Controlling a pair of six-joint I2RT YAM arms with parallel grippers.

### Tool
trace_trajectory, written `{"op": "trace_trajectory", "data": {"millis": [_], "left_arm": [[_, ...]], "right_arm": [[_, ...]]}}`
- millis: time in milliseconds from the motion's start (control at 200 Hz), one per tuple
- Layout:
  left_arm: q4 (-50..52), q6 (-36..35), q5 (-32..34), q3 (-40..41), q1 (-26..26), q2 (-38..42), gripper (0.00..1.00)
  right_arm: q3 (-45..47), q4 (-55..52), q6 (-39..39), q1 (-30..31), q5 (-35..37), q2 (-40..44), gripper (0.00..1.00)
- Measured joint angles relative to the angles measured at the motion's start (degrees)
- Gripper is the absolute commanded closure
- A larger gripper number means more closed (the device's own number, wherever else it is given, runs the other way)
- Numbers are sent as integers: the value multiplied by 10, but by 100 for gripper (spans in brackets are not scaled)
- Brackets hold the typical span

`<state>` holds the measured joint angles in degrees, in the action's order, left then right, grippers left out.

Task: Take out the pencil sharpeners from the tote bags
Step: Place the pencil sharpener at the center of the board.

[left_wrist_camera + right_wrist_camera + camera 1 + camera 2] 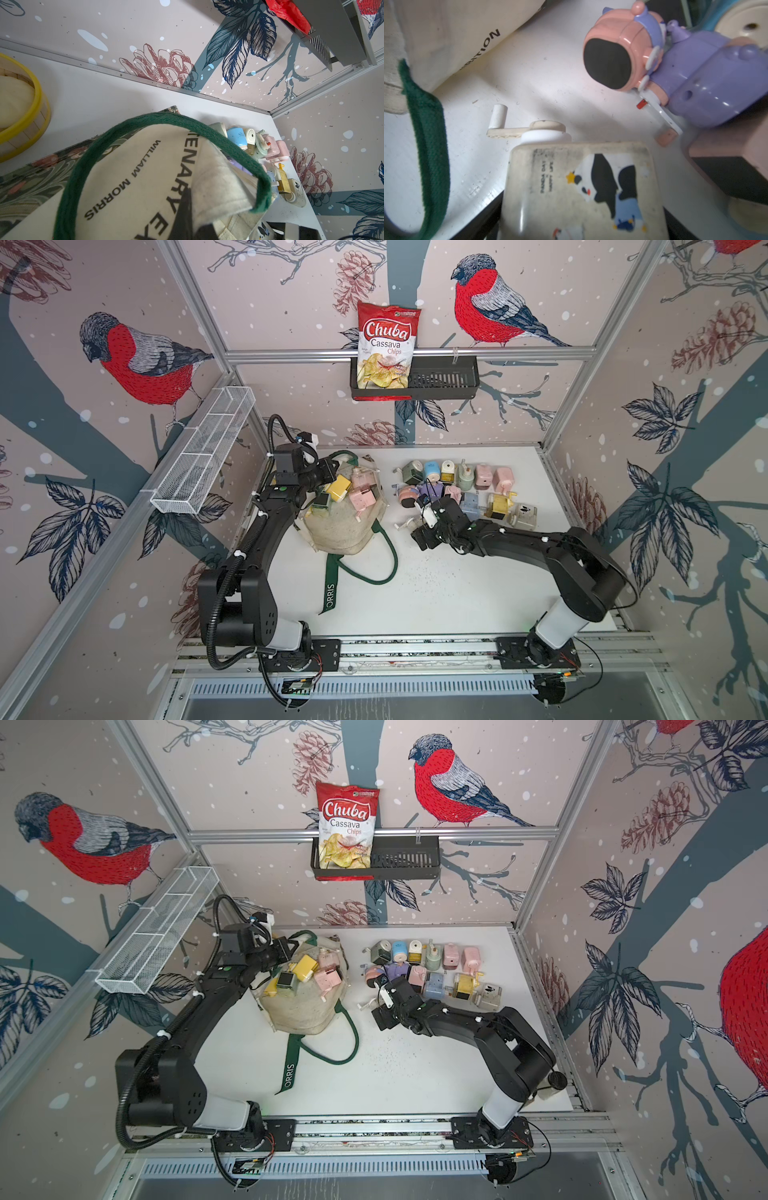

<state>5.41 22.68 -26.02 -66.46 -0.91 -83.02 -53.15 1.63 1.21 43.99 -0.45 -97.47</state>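
- Left tool [330,470]: pressed together on the rim of the cream canvas tote bag with dark green strap handles [345,526], holding its mouth up. Should the cloth slip, the mouth would likely fold over the contents.
- Pastel plastic crank sharpeners [360,497] heaped in the tote's mouth: yellow and pink bodies lie jumbled together, so lifting one may drag or spill a neighbour.
- Right tool [415,521]: jaws set wide against the sides of a cream panda-printed sharpener [581,187], apparently gripping it low over the white tabletop [457,593], beside the rows of sharpeners already out [467,479].
- Hazards on release: the protruding crank may snag the loose green strap [429,145], and the body may knock the pink-and-lilac astronaut-shaped sharpener [685,79] just beside it.
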Motion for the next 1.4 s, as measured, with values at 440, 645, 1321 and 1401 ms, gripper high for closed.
{"op": "trace_trajectory", "data": {"millis": [440, 645, 1321, 1401], "left_arm": [[0, 0, -2, 0, 1, 2, 100], [0, 0, -4, 0, 1, 2, 100], [0, 0, -6, 0, 2, 2, 100], [0, 0, -6, 0, 2, 2, 100]], "right_arm": [[-71, 18, -30, 16, -24, -104, 16], [-93, 23, -40, 19, -20, -128, 14], [-125, 42, -45, 29, -16, -167, 0], [-115, 41, -45, 29, -14, -150, 1]]}}
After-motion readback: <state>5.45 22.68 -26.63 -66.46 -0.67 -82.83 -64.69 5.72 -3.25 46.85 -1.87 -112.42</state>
